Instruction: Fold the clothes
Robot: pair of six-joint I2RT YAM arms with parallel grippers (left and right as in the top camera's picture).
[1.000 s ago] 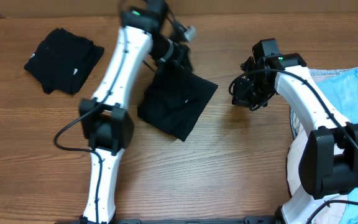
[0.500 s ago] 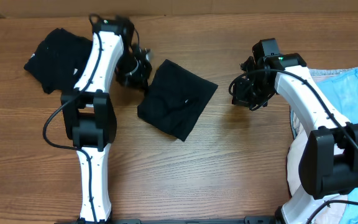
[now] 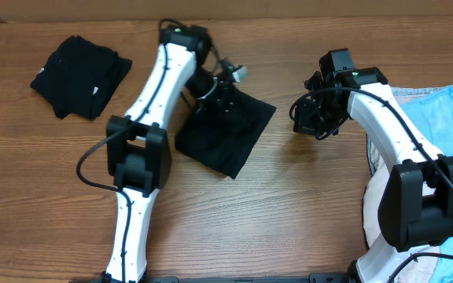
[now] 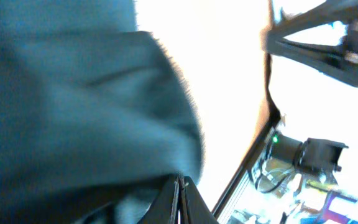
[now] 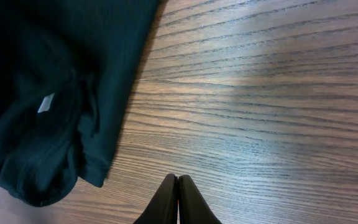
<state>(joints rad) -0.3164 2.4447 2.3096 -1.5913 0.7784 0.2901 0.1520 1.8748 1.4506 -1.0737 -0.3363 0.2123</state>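
A black folded garment lies on the wooden table at the centre. My left gripper is at its far left corner; in the left wrist view its jaws are pressed together, with blurred dark cloth filling the left half of the frame just beyond them. My right gripper hovers over bare wood to the right of the garment, and its fingers are shut and empty. The right wrist view shows the garment's edge with a white tag.
A second black folded garment lies at the far left of the table. Light blue clothes lie in a heap at the right edge, under the right arm. The wood in front of the centre garment is bare.
The left arm swung left toward the far-left garment half a second ago, and has swung back right to the centre garment's far corner. The right arm has not moved.
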